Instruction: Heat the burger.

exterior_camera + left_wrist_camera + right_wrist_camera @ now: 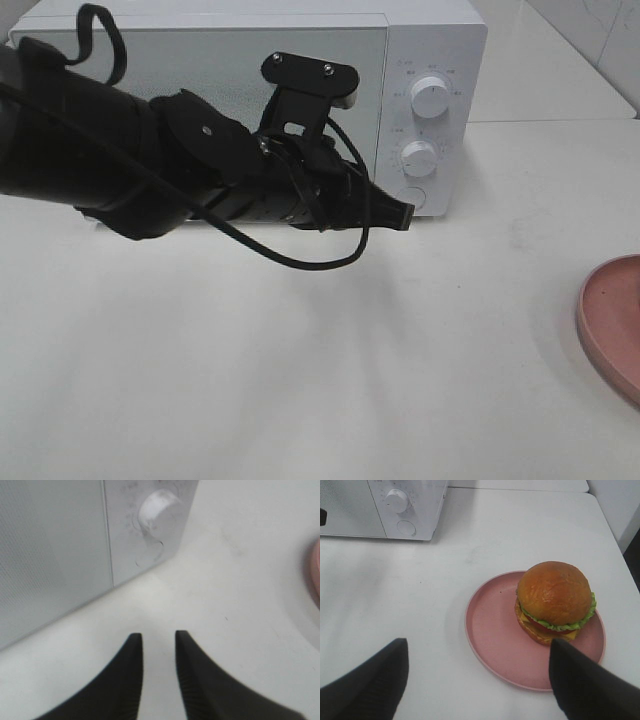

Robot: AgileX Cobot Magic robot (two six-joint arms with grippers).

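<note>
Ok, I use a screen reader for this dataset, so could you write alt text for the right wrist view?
A burger with a golden bun, lettuce and tomato sits on a pink plate on a white table. The right gripper hangs above with its two dark fingers spread wide, holding nothing. A white microwave with a dial stands at the table's far side.

White table (300, 380) under soft, even light (pale tiled wall (590, 30) behind it).
</note>
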